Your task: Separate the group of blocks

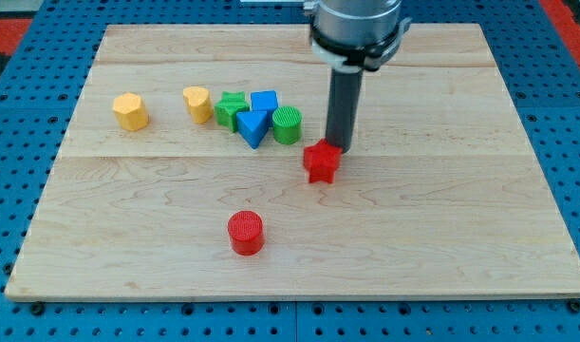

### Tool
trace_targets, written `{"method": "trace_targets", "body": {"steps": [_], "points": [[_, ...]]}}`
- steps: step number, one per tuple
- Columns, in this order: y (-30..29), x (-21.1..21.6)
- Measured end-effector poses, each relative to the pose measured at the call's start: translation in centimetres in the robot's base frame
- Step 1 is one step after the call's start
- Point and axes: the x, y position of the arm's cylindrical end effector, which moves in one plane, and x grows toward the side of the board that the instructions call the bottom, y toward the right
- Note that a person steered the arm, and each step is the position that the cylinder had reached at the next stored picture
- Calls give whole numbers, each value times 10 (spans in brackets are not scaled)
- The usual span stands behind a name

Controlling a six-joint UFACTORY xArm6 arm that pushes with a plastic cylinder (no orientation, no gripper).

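My tip (342, 148) touches red star block (321, 161), right of cluster; no pincer on this rod, state untellable.

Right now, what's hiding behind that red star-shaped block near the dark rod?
Directly behind the red star block stands my rod, my tip at the block's upper right edge. The board is bare wood around them. Whether they actually touch is hidden.

A wooden board (517, 237) lies on blue pegboard (24, 123)
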Motion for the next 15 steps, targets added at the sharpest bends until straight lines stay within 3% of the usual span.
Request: {"method": "trace_targets", "body": {"steps": [2, 4, 9, 11, 13, 15], "points": [[-67, 41], [-73, 52], [-88, 20], [-188, -14], [-156, -66], [-3, -43]]}}
